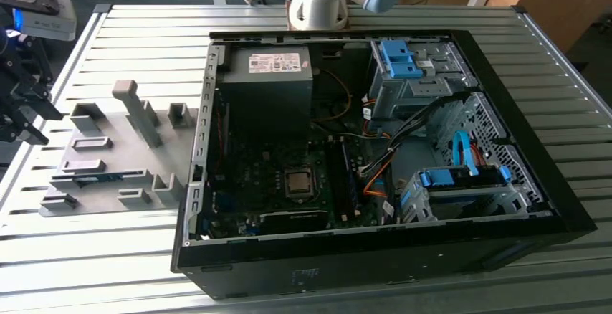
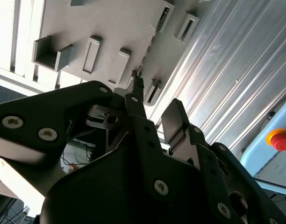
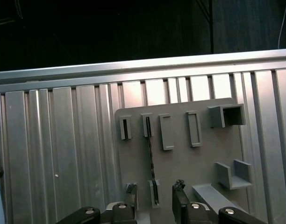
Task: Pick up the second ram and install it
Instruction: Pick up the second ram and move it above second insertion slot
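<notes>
One thin blue-green second ram (image 1: 96,178) stands edgewise in the grey slotted holder (image 1: 115,142) (matte, blocky), the gripper (image 3: 155,190) spread apart.

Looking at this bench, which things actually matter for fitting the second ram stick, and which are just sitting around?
For the job: second ram, on edge in the grey holder plate; gripper, open above the plate; open computer case; motherboard.
Just lying about: power supply; blue drive cages; red stop button.
</notes>
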Action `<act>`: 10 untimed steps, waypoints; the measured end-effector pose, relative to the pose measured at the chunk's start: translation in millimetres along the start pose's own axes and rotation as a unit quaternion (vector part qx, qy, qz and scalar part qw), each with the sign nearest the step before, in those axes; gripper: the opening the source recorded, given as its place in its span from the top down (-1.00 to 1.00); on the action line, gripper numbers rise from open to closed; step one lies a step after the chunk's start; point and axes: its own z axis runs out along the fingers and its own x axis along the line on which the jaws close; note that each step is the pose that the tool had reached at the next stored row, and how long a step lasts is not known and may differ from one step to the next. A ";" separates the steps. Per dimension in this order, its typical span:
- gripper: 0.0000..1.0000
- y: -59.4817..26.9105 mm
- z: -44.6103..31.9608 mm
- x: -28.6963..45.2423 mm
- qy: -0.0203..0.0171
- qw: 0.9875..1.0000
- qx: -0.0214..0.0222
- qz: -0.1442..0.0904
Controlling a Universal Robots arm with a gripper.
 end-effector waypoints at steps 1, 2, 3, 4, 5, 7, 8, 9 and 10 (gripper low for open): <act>0.14 0.0 0.2 0.0 0.000 1.000 0.000 0.000; 0.14 0.0 0.4 0.0 0.001 1.000 0.000 0.000; 0.14 0.0 0.6 0.0 0.001 1.000 0.000 0.000; 0.14 0.0 0.8 0.0 0.001 1.000 0.000 0.000; 0.14 0.0 1.1 0.0 0.002 1.000 0.000 0.000; 0.14 -0.1 1.4 0.1 0.003 1.000 0.000 0.000; 0.14 -0.1 1.6 0.1 0.003 1.000 0.000 0.000; 0.14 -0.1 1.8 0.1 0.003 1.000 0.000 0.000; 0.14 -0.1 2.0 0.1 0.004 1.000 0.000 0.000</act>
